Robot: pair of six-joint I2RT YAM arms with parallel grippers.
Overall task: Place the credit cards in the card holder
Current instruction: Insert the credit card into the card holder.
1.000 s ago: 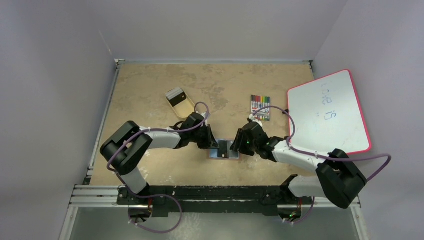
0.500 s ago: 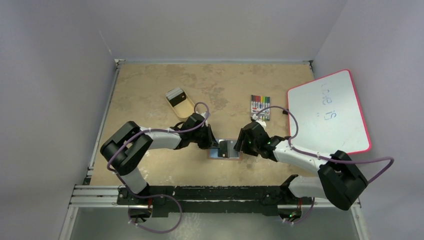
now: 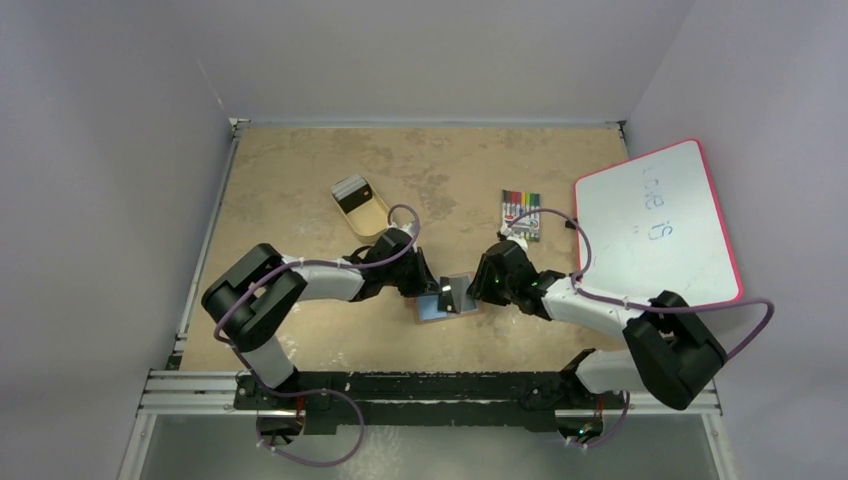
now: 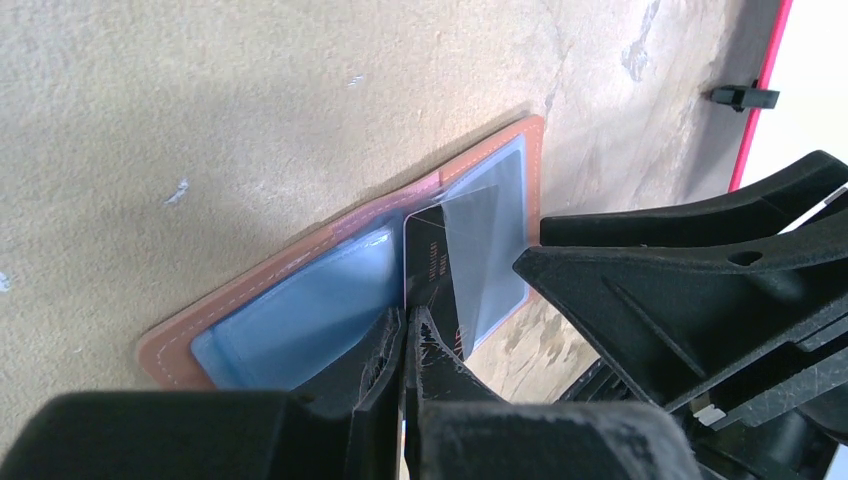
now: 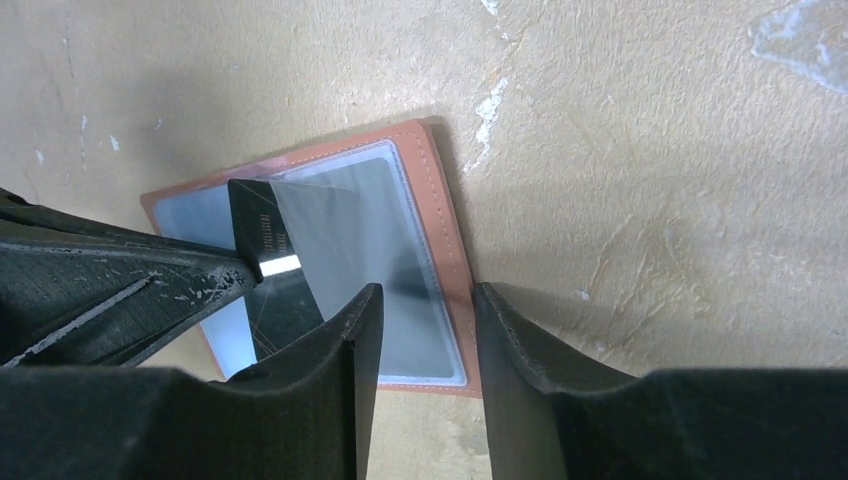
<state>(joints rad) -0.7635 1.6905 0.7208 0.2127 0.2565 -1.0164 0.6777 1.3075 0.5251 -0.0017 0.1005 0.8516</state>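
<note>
The card holder (image 3: 462, 283) lies open and flat on the table, brown outside with a blue-grey inside (image 4: 300, 305) (image 5: 445, 225). My left gripper (image 3: 430, 289) (image 4: 408, 322) is shut on a black credit card (image 4: 430, 265) (image 5: 258, 232), held on edge over the holder's middle. The card's far end sits under a clear pocket sheet. My right gripper (image 3: 480, 287) (image 5: 427, 305) stands open, its fingers astride the holder's right edge with nothing between them. More credit cards (image 3: 352, 194) lie in a tan tray.
The tan oval tray (image 3: 372, 212) sits at the back left. A pack of coloured markers (image 3: 521, 212) lies behind the right arm. A red-edged whiteboard (image 3: 655, 225) leans at the right. Both grippers crowd closely over the holder.
The holder has turned, its right end swinging away from the arms. The black card has tilted with it. The right gripper's jaws have narrowed and it has shifted slightly farther back.
</note>
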